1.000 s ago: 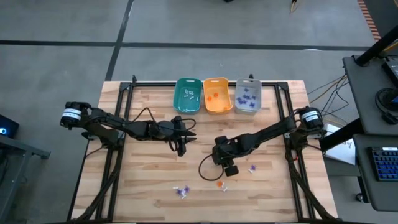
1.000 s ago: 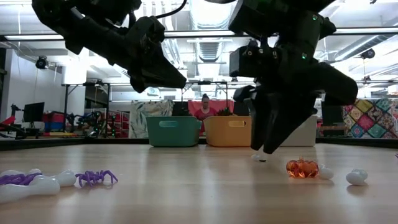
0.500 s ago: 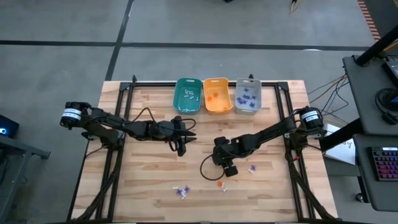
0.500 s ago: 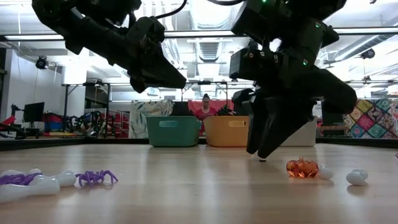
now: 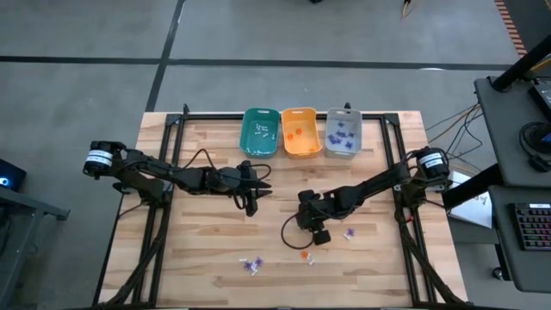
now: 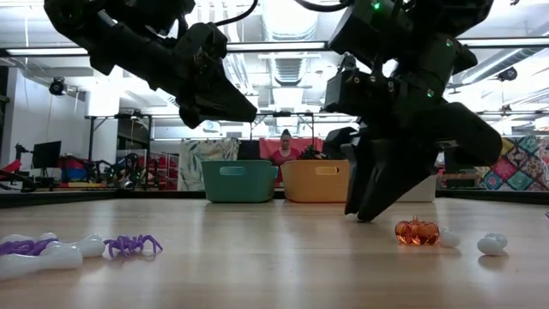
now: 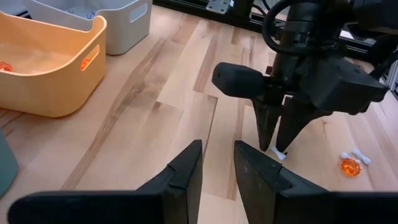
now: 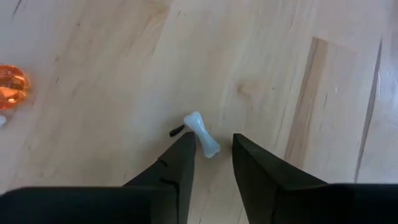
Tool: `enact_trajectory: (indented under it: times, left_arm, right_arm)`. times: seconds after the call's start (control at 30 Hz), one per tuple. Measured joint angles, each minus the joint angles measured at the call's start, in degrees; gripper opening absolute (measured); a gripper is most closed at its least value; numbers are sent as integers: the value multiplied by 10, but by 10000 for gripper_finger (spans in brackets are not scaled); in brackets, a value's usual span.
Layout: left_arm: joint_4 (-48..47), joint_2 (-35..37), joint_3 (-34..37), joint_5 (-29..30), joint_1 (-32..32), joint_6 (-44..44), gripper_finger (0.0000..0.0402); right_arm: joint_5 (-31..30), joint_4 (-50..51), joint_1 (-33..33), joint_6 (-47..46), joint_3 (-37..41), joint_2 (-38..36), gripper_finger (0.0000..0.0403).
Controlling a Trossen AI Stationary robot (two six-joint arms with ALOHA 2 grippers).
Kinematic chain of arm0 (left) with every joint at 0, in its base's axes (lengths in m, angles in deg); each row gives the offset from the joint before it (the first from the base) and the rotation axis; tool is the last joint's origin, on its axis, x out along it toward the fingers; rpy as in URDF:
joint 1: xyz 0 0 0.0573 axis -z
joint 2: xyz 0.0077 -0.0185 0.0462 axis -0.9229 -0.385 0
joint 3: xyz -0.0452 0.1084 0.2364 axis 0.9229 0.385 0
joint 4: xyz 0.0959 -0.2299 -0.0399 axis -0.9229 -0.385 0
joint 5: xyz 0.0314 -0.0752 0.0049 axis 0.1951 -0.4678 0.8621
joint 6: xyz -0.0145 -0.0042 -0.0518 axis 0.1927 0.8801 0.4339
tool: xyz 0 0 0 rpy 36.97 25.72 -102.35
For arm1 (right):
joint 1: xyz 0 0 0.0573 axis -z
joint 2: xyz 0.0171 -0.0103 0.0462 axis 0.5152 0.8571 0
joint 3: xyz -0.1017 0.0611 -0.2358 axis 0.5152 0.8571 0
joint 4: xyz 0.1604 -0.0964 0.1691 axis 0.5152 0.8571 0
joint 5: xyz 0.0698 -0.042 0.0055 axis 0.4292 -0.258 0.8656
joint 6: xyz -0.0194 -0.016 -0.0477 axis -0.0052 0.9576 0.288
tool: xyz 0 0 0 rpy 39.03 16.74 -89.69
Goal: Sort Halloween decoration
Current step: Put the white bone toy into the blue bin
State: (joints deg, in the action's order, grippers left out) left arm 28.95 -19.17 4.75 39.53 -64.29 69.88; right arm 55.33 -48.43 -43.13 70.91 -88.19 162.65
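The right hand (image 8: 210, 163) sits low over the counter (image 5: 198, 232), just right of centre in the high view, with its fingers (image 8: 180, 158) parted a little. A small white bone trinket (image 8: 200, 134) lies on the wood in the gap between the fingertips, with space showing on both sides; it is not yet pinched.

The left hand (image 7: 217, 163) hangs above the counter left of centre in the high view. Its fingers stand slightly apart and carry nothing.

Remaining trinkets lie in the lower centre of the high view: an orange pumpkin (image 6: 417, 232), white pieces (image 6: 492, 245) beside it, and a purple spider (image 6: 131, 245) further left. The teal bin (image 5: 260, 132), orange bin (image 5: 300, 131) and grey bin (image 5: 343, 132) stand in a row at upper centre, each already holding some pieces.

Handling judgement: the bone appears to be light, rigid, smooth plastic. It will likely skid or flip if struck on one end. Grip it across the narrow shaft, between the knobbed ends, with the fingers square to its length. Little squeeze should be needed.
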Motion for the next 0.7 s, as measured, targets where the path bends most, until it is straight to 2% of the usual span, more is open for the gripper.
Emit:
enact_trajectory:
  times: [0.4,0.7]
  left_arm:
    - [1,0,0,0,0,8,75]
    - [17,9,0,0,4,36,75]
  right_arm:
    - [18,-9,0,6,1,1,14]
    - [22,-12,4,6,-4,-4,9]
